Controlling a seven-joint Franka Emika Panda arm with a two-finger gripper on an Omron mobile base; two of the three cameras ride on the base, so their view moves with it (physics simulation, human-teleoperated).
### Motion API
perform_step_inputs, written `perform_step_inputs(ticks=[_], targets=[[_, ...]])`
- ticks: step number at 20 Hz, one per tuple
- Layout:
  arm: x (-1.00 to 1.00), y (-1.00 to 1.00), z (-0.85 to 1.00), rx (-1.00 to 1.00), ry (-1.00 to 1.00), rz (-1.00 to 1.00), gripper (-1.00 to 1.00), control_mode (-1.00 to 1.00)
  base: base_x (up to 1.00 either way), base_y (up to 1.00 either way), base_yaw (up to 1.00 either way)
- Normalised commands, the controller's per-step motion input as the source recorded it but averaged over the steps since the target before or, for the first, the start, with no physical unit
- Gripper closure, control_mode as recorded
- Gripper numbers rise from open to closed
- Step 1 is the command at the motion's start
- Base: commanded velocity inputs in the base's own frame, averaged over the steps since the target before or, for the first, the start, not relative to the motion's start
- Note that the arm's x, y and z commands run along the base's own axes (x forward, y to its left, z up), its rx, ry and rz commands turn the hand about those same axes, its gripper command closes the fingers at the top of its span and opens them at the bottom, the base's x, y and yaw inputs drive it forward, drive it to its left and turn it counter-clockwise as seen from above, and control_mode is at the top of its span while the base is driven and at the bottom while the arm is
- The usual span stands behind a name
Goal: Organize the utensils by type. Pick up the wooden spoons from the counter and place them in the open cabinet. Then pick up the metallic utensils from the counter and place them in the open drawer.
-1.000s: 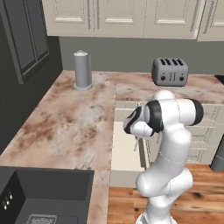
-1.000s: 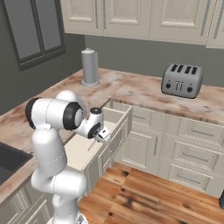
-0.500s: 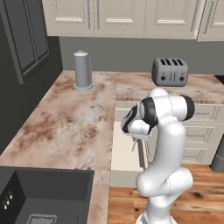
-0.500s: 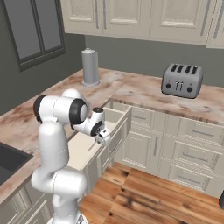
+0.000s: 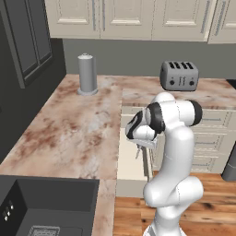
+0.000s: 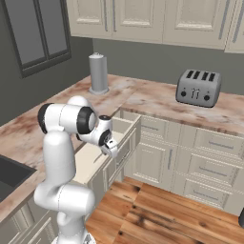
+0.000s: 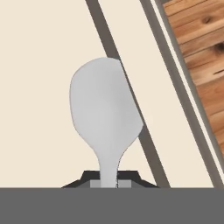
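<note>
metal spoon | clamped in pincer (pointing down) | over open drawer

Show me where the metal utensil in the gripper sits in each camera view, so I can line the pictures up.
Left base view: the metal utensil hangs below the gripper, centre right, over the open drawer.
Right base view: a pale sliver at the gripper, centre left, by the drawer's front.
Hand view: its grey head at centre, over the drawer's cream floor.
Shared landmark: the open drawer.
</note>
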Motion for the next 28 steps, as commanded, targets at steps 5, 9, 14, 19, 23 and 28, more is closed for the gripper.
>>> perform_step_inputs(ticks=[5, 9, 14, 19, 23, 28], targets=[[-0.07, -0.4, -0.52, -0.01, 0.0, -0.03, 1.0, -1.0, 0.0, 0.0, 0.0], [-0.14, -0.48, -0.53, -0.02, 0.0, -0.04, 1.0, -1.0, 0.0, 0.0, 0.0], [-0.17, -0.47, -0.6, -0.05, 0.0, -0.05, 1.0, -1.0, 0.0, 0.0, 0.0], [-0.15, -0.49, -0.66, -0.08, 0.0, -0.06, 1.0, -1.0, 0.0, 0.0, 0.0], [-0.17, -0.56, -0.66, -0.08, 0.0, -0.05, 1.0, -1.0, 0.0, 0.0, 0.0], [-0.15, -0.63, -0.64, -0.05, 0.0, -0.05, 1.0, -1.0, 0.0, 0.0, 0.0]])
